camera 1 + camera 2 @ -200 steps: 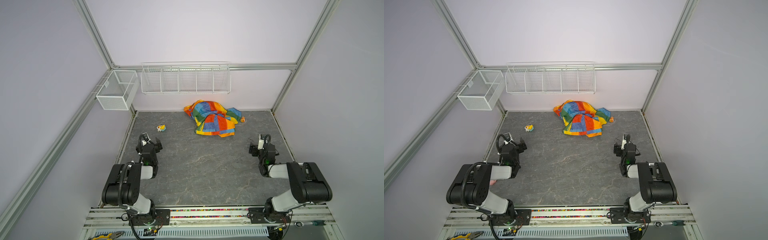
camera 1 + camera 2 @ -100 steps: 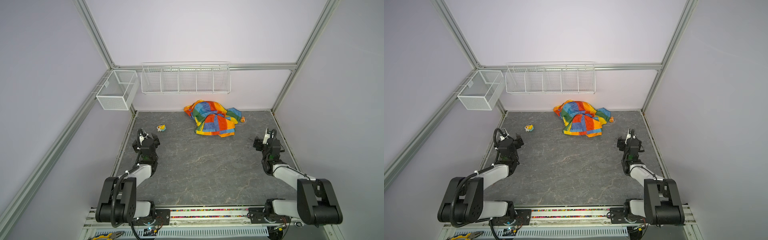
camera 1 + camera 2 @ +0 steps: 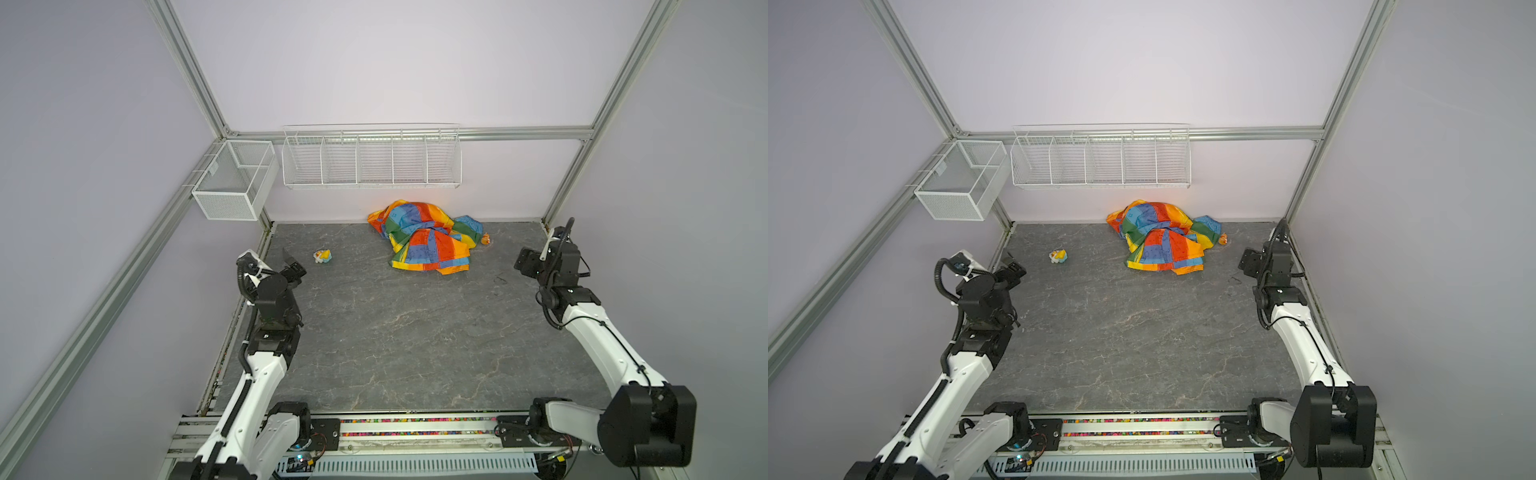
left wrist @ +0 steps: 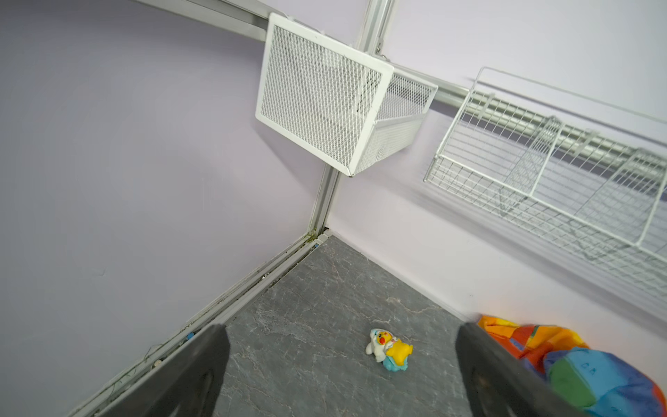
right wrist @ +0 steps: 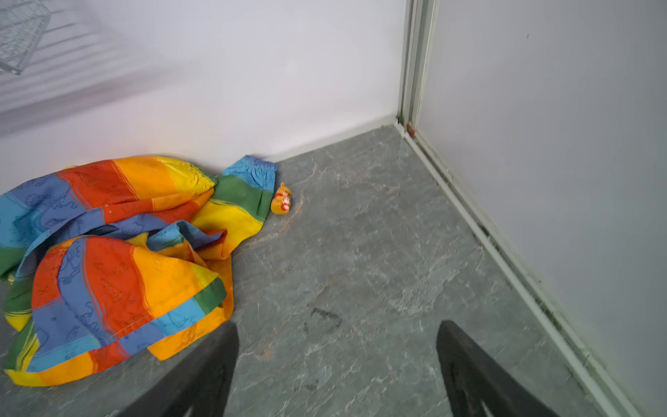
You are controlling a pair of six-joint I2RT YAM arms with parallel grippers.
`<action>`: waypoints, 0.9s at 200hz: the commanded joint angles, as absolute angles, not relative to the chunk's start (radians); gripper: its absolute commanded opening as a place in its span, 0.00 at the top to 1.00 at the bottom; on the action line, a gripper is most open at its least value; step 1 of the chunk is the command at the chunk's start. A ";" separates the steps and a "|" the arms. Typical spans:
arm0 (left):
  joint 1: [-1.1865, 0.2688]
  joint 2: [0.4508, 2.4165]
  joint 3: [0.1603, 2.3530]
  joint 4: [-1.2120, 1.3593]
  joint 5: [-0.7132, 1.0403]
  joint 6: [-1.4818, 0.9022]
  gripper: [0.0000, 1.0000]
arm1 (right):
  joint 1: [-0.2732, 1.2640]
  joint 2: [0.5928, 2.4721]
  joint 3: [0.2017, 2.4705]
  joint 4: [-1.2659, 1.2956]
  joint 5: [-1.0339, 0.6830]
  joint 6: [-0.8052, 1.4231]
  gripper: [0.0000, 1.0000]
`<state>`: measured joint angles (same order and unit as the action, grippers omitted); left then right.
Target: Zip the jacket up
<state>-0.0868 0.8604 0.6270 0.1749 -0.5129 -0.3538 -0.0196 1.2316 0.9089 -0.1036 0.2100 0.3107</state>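
While the jacket lies crumpled on the surface just below the wire rack, your left fingers and right fingers stand wide open and empty, well short of that rack. You are at the approach, I judge. Next, reach in and spread the cloth to find the zipper.

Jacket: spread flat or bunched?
Bunched: the rainbow-striped thin jacket lies crumpled in a heap, folds overlapping; zipped or not, cannot tell.
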 commanded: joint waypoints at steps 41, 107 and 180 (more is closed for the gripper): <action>0.035 0.765 0.753 -0.224 -0.223 -0.542 0.01 | -0.070 1.438 1.084 -0.239 -0.275 0.480 0.06; 0.035 0.895 0.792 -0.316 0.123 -0.566 0.01 | 0.050 1.818 1.363 -0.277 -0.351 0.480 0.09; 0.035 0.911 0.777 -0.392 0.201 -0.489 0.01 | 0.132 2.121 1.648 -0.362 -0.342 0.464 0.37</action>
<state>0.0284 0.9230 0.7692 -0.3717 0.1337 -0.5251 0.1143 2.0758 1.5845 -0.3138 -0.3222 0.4755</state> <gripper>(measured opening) 0.995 0.720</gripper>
